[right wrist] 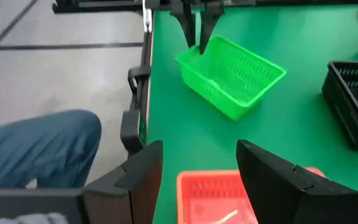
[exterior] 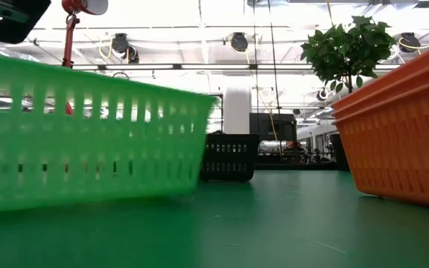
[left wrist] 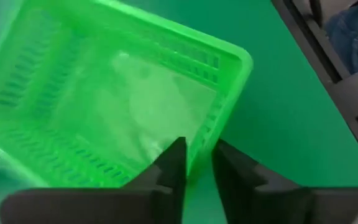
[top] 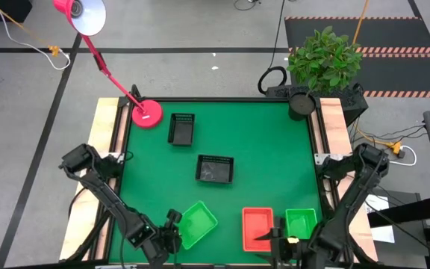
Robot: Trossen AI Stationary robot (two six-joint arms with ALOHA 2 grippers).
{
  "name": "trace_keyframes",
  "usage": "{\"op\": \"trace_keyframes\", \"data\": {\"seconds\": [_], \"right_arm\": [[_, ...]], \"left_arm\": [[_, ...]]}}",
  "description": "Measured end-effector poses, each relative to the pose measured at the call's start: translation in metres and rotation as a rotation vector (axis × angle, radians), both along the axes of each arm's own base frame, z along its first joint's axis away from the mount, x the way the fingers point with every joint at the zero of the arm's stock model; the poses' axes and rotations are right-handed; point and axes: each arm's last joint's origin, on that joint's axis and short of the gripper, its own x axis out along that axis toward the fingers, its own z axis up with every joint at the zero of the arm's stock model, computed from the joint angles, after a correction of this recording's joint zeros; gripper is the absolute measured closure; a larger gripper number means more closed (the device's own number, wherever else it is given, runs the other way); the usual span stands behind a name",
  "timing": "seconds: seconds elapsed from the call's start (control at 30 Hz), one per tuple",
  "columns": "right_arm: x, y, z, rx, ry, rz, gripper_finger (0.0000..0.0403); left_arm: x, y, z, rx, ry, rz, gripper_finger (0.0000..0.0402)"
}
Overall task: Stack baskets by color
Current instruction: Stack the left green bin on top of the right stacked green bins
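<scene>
Left gripper: pinching the wall of a tilted green basket at the worktop's near edge.
Black baskets: one sitting near the far-left corner, one mid-worktop.
Red basket: lying at the near edge.
Second green basket: sitting just beside it, rightward.
Right gripper: hovering half open over the red basket.
</scene>
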Motion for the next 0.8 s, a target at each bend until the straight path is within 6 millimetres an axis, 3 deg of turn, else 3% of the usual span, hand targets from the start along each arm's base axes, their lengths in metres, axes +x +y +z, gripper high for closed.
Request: {"op": "trace_keyframes", "data": {"seconds": [0.17, 0.37, 0.6, 0.8], "right_arm": [[0.007, -0.001, 0.003, 0.005, -0.028, 0.006, 0.0204], [0.019, -0.011, 0.004, 0.007, -0.061, -0.075, 0.0204], [0.046, -0.028, 0.011, -0.051, -0.142, -0.139, 0.0204], [0.069, -0.045, 0.018, -0.131, -0.188, -0.143, 0.0204]], "left_arm": [[0.001, 0.001, 0.0, 0.017, -0.001, -0.025, 0.0387], [0.004, 0.0, 0.005, 0.024, -0.031, -0.017, 0.0378], [0.022, -0.013, 0.052, 0.05, -0.19, -0.055, 0.0389], [0.037, -0.009, 0.081, 0.129, -0.283, -0.065, 0.0393]]}}
